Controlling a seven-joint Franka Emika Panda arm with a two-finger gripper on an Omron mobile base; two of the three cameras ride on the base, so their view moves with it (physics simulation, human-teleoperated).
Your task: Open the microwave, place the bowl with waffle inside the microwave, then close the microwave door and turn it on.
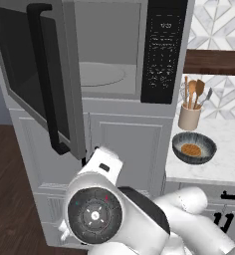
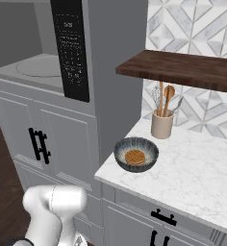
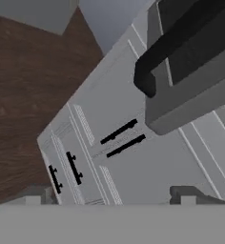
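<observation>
Microwave [image 1: 109,55]: built into the grey cabinet column. Its door [image 1: 40,74] stands swung out to the left, black handle bar [image 1: 45,74] facing us, so we see the pale interior and the round turntable [image 1: 102,74]. The black keypad panel [image 1: 162,50] is on the right of the opening.

Bowl [image 1: 194,148]: dark, streaked, upright on the marble worktop [image 2: 192,178] near its left edge, just right of the microwave column. We count one waffle [image 1: 191,149] lying flat inside it.

Utensil cup [image 1: 189,117]: tan, with wooden spoons, behind the bowl toward the tiled wall, below a dark wooden shelf [image 2: 182,69].

Gripper [image 3: 112,200]: we see its two fingertips [image 3: 35,198] at the bottom of the hand view, set wide apart with nothing between them. It sits below the door's lower corner and the end of the handle bar, touching neither, facing the white cabinet doors [image 3: 124,157] with their black pulls and the wood floor [image 3: 28,90].
</observation>
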